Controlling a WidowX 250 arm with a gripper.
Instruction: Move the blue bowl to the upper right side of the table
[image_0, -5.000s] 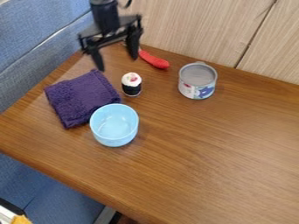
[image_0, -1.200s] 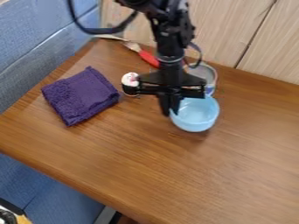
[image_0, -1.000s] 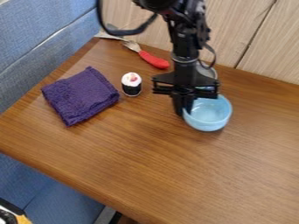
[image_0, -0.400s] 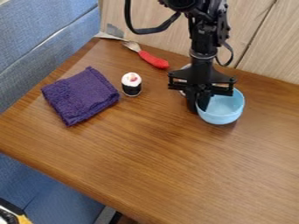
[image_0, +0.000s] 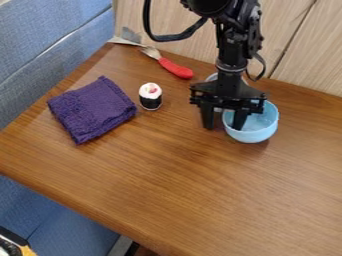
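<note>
Gripper (image_0: 224, 121) fingers have spread since the earlier frame, where they were together at the rim; bowl's spot is practically the same. Gripper's released now: one finger down inside the light blue bowl (image_0: 262, 125), the other outside on its left, bowl wall between them. Bowl sits upright on the wooden table (image_0: 174, 180), right of the table's upper left corner, nearer the wall-side edge than the lower left edge. Arm (image_0: 232, 47) comes in from the top of the view. Tin can (image_0: 212, 77) is behind the gripper, mostly hidden, close to the wall-side edge. Toy sushi roll (image_0: 150, 96) stands upright left of the gripper. Red-handled fork (image_0: 176, 69) lies along the wall-side edge, tines toward the upper left corner. Folded purple towel (image_0: 92, 110) is flat near the left edge, left of the sushi roll.
</note>
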